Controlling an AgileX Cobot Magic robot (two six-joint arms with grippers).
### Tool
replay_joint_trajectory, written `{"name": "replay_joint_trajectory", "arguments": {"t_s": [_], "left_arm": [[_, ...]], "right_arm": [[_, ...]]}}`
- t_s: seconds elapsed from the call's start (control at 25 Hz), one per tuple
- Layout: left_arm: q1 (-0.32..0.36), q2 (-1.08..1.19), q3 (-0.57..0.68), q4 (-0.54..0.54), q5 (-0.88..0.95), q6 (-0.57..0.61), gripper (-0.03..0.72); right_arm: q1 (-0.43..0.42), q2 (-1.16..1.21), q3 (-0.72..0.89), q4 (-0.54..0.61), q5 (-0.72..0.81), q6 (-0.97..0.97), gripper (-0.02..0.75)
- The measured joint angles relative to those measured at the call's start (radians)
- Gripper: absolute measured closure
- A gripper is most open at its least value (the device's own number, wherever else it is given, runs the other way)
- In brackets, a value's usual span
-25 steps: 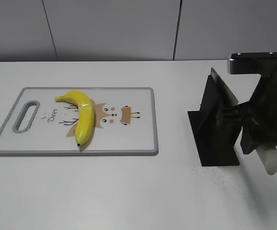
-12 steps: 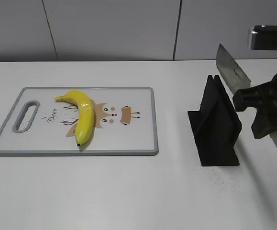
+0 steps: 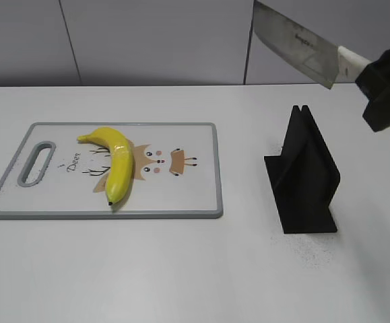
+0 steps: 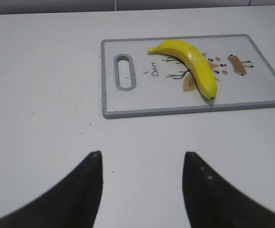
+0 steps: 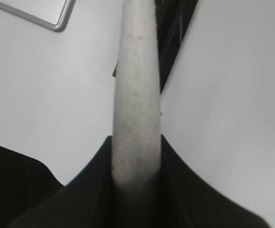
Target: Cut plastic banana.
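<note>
The plastic banana (image 3: 114,160) lies on the white cutting board (image 3: 195,195) at the left, dark tip toward the front; it also shows in the left wrist view (image 4: 193,65). My right gripper (image 3: 382,87) is shut on the white handle (image 5: 136,95) of a knife (image 3: 294,42) and holds it high at the upper right, above the black knife stand (image 3: 304,173), blade pointing left. My left gripper (image 4: 142,159) is open and empty over bare table, well short of the board (image 4: 270,95).
The black knife stand stands right of the board; part of it shows behind the handle in the right wrist view (image 5: 173,33). A board corner shows there too (image 5: 47,14). A grey wall runs behind the table.
My right gripper has lifted the knife out of the black stand and raised it up to the upper right. The banana and board have not moved.
</note>
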Motion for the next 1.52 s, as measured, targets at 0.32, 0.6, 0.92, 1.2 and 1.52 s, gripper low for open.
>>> {"name": "replay_joint_trajectory", "arguments": {"t_s": [0.32,0.6,0.92,1.2,1.52], "left_arm": [[0.000,0.125,-0.056,-0.024,-0.021,0.055,0.162],[0.000,0.321,-0.131,-0.172,-0.099,0.300,0.162],[0.000,0.682,-0.327,-0.434,-0.115,0.751,0.162],[0.000,1.026,-0.562,-0.619,-0.063,1.146,0.162],[-0.001,1.383,-0.845,-0.628,0.060,1.323,0.162]], "right_arm": [[-0.002,0.114,-0.150,0.002,0.011,-0.426,0.577],[-0.003,0.242,-0.276,0.047,0.012,-0.836,0.577],[-0.003,0.413,-0.457,0.157,0.012,-1.134,0.577],[-0.003,0.539,-0.564,0.196,0.011,-1.261,0.577],[-0.003,0.637,-0.611,0.288,0.010,-1.368,0.577]]}}
